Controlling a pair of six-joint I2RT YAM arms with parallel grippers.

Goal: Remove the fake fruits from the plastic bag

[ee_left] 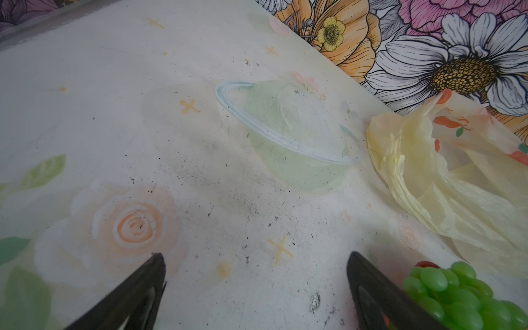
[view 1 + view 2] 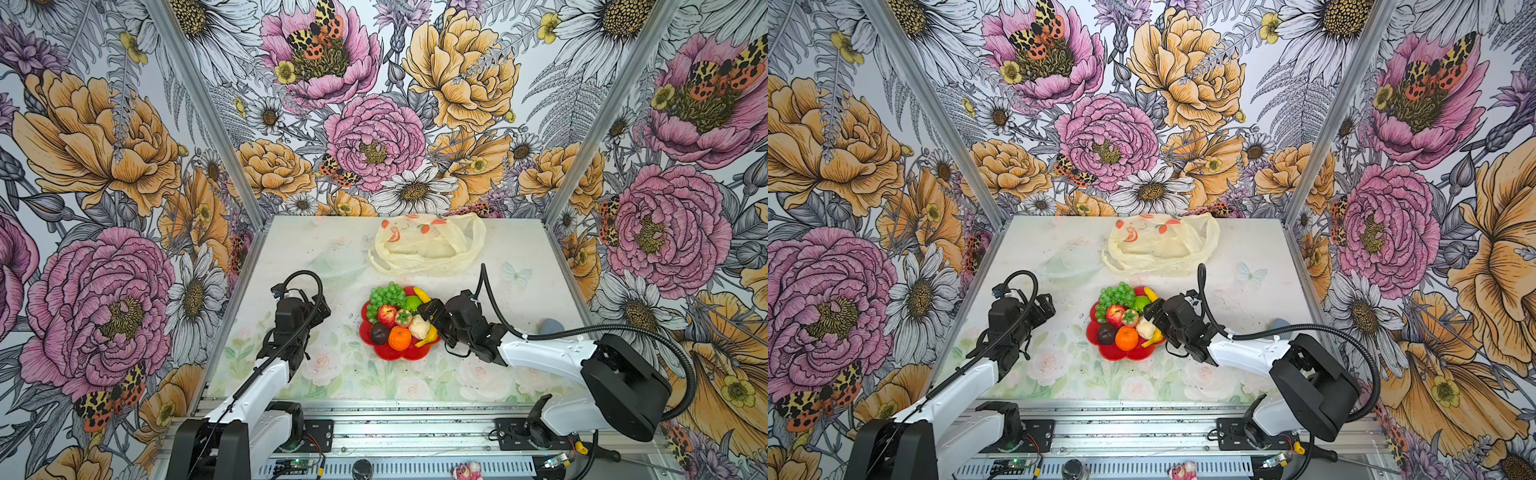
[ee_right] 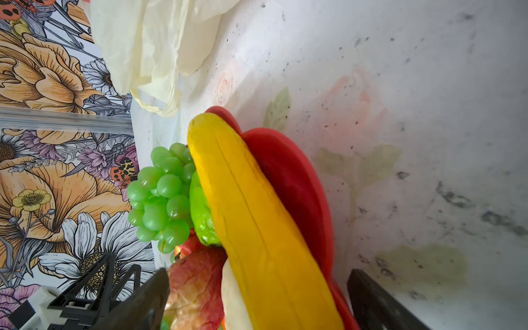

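The fake fruits (image 2: 386, 316) are sitting heaped on the red plate (image 2: 409, 353) at the centre of both top views. They are outside the plastic bag (image 2: 428, 245), which is lying crumpled above them near the back wall. The right gripper (image 2: 437, 322) is hovering at the plate's right edge, jaws spread wide either side of the banana (image 3: 251, 214) and clasping nothing. The left gripper (image 2: 321, 309) is hanging left of the plate, likewise released and clear of the fruits.

Bright, even light; edges distorted
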